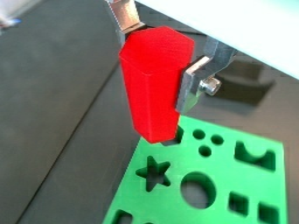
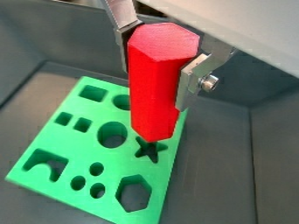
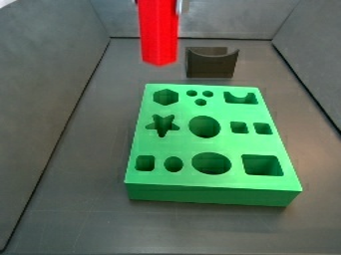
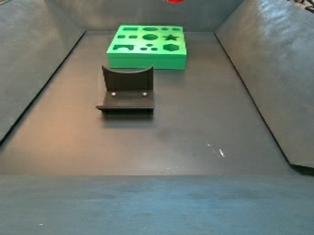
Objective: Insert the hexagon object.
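End effector [image 2: 158,54] grips hexagon object [image 2: 155,83] (board's hexagon hole [image 2: 135,193] unobstructed).

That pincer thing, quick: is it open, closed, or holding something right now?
Pincer: closed on the red hexagon object, held upright in the air above the green board.

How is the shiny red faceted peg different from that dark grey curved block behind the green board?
The bright red glossy hexagon peg hangs upright in the air, held between the gripper's silver fingers; the dark grey curved block sits on the floor, untouched. The peg is tall and slim with flat facets; the block is squat with a scooped hollow. Both are off the green board.
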You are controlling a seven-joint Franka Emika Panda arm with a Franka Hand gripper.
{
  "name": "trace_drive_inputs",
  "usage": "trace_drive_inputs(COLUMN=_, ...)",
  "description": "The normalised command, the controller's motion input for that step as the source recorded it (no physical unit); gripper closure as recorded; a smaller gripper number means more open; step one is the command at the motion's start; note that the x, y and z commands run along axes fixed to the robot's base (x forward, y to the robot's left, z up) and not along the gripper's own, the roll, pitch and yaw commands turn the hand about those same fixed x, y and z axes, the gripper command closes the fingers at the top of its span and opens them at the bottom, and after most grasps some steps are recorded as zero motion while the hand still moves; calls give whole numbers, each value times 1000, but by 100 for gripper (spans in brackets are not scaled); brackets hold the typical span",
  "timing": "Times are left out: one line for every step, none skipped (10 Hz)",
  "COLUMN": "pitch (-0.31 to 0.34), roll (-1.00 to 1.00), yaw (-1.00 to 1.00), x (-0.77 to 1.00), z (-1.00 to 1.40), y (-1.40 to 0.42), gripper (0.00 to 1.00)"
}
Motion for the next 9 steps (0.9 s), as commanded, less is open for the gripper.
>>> trace_drive_inputs(pitch=3, roll=0, yaw=-543, x=171, z=-1000, y=383, gripper=100)
trace_drive_inputs(pitch=10, roll=0, yaw=-506, x=100, z=-1000, y=523, gripper=100)
trace_drive_inputs(pitch=57, roll=0, yaw=-454, x=20, z=-943, y=580, gripper=100)
trace_drive_inputs(pitch=51, roll=0, yaw=-209, x=0, z=-769, y=371, gripper=100)
trace_drive_inputs(pitch=0, roll=0, yaw=-89, x=-83, z=-963, y=260, gripper=100)
trace_drive_inputs(pitch=-40, roll=0, yaw=-17, x=-186, z=-977, y=206, gripper=100)
trace_drive_inputs(pitch=0, roll=0, yaw=0, x=0, z=-717, y=171, gripper=100)
trace_drive_inputs(pitch=29, roll=24, yaw=0, x=66, z=-417, y=149, gripper=100)
trace_drive_inputs(pitch=34, roll=80, yaw=31, x=171, z=-311, y=0, gripper=100)
